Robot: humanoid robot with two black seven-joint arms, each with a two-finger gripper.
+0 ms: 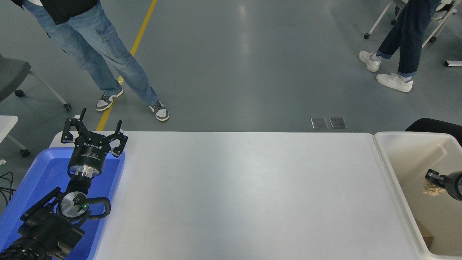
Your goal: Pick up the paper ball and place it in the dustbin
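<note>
1. Paper ball (433, 188), a crumpled tan lump, shows at the right edge of the head view, over the open mouth of the dustbin (389, 169) and up against the tip of the right hand (433, 179)
2. Only the front of that right hand is in the picture; a black finger (430, 175) lies along the ball's upper left side, and the ball sits directly below and against it, partly hidden by the dark round body of the hand to its right
3. From this little slice I take the right hand to be closed on the paper ball, since the paper hangs in the air above the bin's inside wall with nothing else bearing it
4. Cream-white and deep, the dustbin stands at the right end of the white worktop (245, 195), its thick rim just beside the worktop's edge; something brownish lies low in its near corner, too small to tell what
5. Parked at the lower left, the left hand (94, 134) hovers over the far end of a blue tray (21, 202), its fingers spread wide with nothing between them
6. Beyond the worktop a person in light blue jeans (104, 57) stands on the grey floor by a yellow line (137, 39), and a second person in dark trousers (408, 39) is at the top right
</note>
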